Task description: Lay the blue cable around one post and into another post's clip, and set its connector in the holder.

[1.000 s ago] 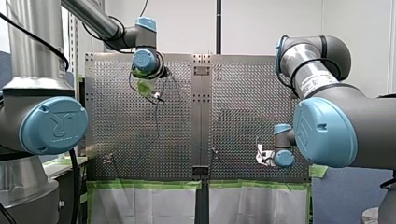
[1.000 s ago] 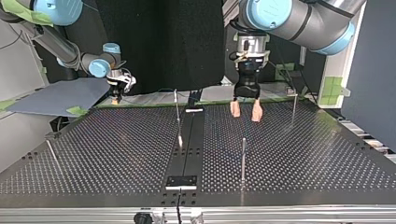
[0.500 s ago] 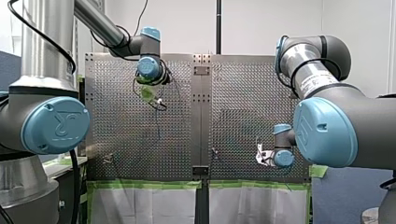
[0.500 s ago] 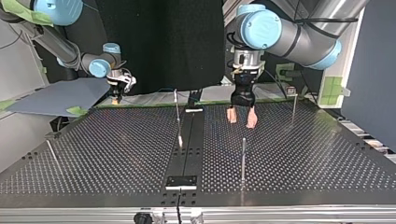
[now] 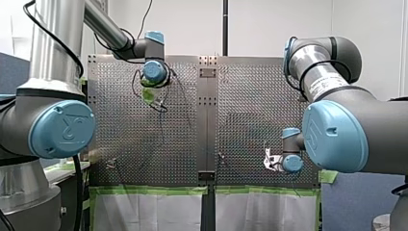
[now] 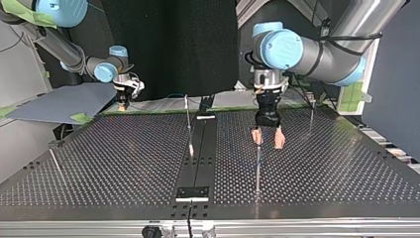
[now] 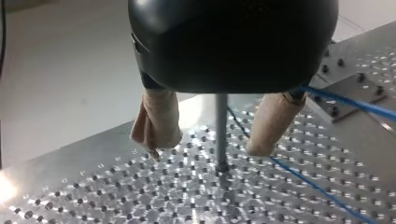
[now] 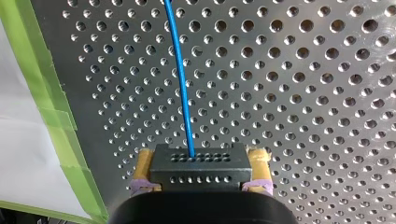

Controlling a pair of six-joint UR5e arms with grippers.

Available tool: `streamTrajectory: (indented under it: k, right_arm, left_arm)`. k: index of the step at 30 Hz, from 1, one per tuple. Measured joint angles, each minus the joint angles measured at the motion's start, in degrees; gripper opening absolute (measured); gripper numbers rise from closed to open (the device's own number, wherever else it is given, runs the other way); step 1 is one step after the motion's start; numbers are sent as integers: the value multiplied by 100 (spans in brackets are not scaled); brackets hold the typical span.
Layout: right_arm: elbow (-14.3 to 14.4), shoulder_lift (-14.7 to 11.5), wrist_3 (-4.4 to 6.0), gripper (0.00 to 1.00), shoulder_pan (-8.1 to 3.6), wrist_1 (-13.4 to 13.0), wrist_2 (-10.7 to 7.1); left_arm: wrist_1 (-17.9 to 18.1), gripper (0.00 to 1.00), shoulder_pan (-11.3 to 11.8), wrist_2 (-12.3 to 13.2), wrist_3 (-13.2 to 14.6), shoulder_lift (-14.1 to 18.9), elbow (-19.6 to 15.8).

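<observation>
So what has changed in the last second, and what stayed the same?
My left gripper, open, moved toward the camera in the top view; the left wrist view now shows a post between its fingers. My right gripper stayed at the far edge, shut on the connector.

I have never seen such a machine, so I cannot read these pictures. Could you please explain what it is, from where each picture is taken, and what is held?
These are two robot arms at a perforated metal table. One picture looks from behind the arms, one faces them from across the table, and two come from cameras on the wrists. Thin upright posts stand on the table. The left pincer, with beige pads, is open, with one post between its fingers. The right pincer is shut on a black connector, from which the blue cable runs out over the table.
</observation>
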Motion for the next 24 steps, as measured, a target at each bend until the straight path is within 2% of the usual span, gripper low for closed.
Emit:
streamTrajectory:
  k: [8, 18, 24]
  right_arm:
    - [0, 0, 8, 20, -33, 12, 0]
    - [-7, -4, -4, 20, -77, 16, 21]
    - [-3, -54, -55, 20, -91, 43, 71]
  left_arm:
    - [-137, 100, 90, 21, 206, -308, 356]
    - [-53, 100, 290, -74, 397, -797, 839]
    - [-106, 100, 366, -116, 589, -973, 920]
